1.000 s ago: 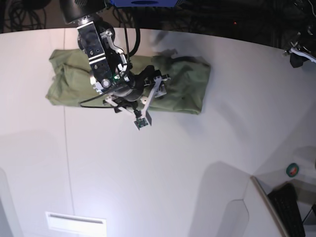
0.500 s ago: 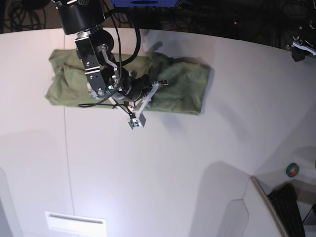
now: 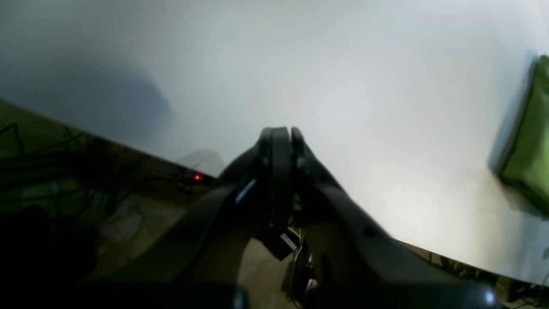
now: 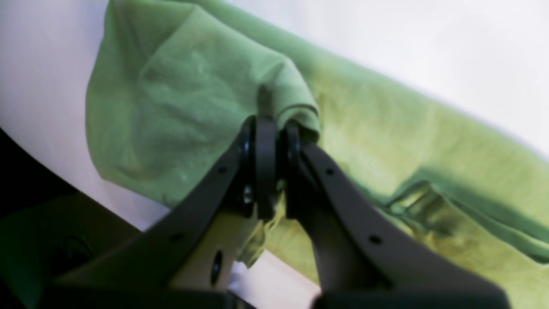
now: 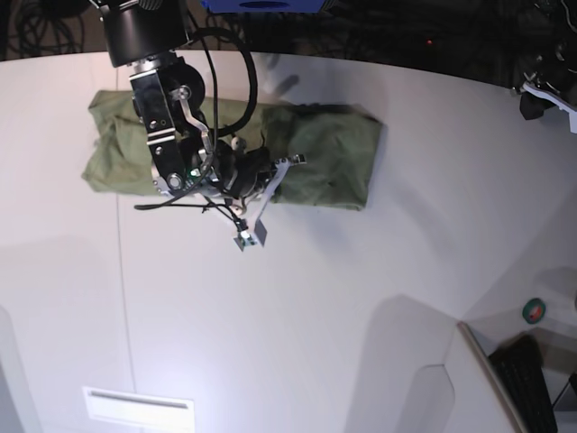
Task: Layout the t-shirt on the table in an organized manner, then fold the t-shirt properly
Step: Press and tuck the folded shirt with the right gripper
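one olive-green t-shirt (image 5: 315, 158) lay folded in a long band across the far part of the white table (image 5: 315, 298), w/ creases and doubled layers, not spread flat. looked like thin soft cotton: light, limp, no stiffness, so it'd drape and drag rather than slide as a sheet, and any lifted bit would prob pull neighbouring folds along. not fragile, not slippery on the pads by the look of it.

right gripper (image 4: 274, 141) sat over the shirt's middle, its fingers closed together and pinching a raised fold of the fabric; in the right wrist view the cloth humped up over the fingertips and a bit hung between the jaws. in the base view that gripper (image 5: 270, 167) was low on the shirt near its front edge.

left gripper (image 3: 281, 137) was well apart from the shirt, off by the table's far right edge, fingers pressed together on nothing; only a sliver of the green cloth (image 3: 529, 141) showed at the right side of its view.

best holds, imo: hem corners or shoulder seams, where the cloth is doubled and grips firm; a mid-body pinch like this one would lift a tent, not open it out. neck tag and sleeves couldn't be made out.

count: 1 shirt, 1 table, 2 grippers. folding already under way.
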### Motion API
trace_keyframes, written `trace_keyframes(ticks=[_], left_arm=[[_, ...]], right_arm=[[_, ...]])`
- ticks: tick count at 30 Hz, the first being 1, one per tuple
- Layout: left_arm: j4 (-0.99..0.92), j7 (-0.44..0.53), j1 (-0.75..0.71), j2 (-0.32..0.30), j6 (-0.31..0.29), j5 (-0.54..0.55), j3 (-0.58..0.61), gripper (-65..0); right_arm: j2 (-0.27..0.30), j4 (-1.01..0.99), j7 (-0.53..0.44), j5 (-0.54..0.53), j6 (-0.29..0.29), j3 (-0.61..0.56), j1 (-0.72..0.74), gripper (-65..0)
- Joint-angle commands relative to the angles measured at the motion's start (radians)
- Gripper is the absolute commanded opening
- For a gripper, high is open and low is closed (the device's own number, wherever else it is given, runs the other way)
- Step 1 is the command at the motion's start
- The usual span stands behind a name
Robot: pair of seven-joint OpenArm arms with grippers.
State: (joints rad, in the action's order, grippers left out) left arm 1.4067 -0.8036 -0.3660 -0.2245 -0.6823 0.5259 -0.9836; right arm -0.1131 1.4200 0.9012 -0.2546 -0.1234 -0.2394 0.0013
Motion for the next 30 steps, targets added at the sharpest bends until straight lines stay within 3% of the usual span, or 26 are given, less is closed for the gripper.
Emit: trace_keyframes(ticks=[1, 7, 11, 14, 23, 24, 27, 30], left_arm=[[0.013, 0.016, -0.006, -0.017, -0.007, 0.013, -0.001, -65.0], [0.015, 0.016, -0.005, -0.016, -0.007, 0.013, 0.005, -65.0], [0.015, 0.016, -0.005, -0.017, -0.007, 0.013, 0.002, -65.0], [0.015, 0.016, -0.006, -0.017, -0.007, 0.013, 0.001, -65.0], [0.021, 0.016, -0.006, -0.016, -0.007, 0.013, 0.005, -65.0], [0.021, 0.016, -0.006, -0.016, -0.007, 0.013, 0.005, -65.0], [0.021, 0.016, -0.006, -0.016, -0.007, 0.013, 0.005, -65.0], [0.021, 0.016, -0.006, -0.014, -0.007, 0.013, 0.030, -65.0]], right_arm=[[-0.007, 0.015, -0.012, -0.004, -0.005, -0.002, 0.015, -65.0], [0.011, 0.009, -0.006, -0.002, 0.095, -0.028, 0.030, -65.0], [0.037, 0.008, -0.011, -0.002, 0.098, -0.088, 0.044, -65.0], [0.039, 0.006, -0.014, -0.002, 0.130, -0.087, 0.044, -65.0], [0.039, 0.037, -0.004, -0.002, 0.153, -0.090, 0.032, -65.0], [0.039, 0.043, -0.004, -0.002, 0.189, -0.093, 0.022, -60.8], [0.039, 0.080, -0.006, -0.002, 0.278, -0.094, 0.012, -39.5], [0.042, 0.173, -0.014, -0.002, 0.279, -0.090, -0.025, -34.5]])
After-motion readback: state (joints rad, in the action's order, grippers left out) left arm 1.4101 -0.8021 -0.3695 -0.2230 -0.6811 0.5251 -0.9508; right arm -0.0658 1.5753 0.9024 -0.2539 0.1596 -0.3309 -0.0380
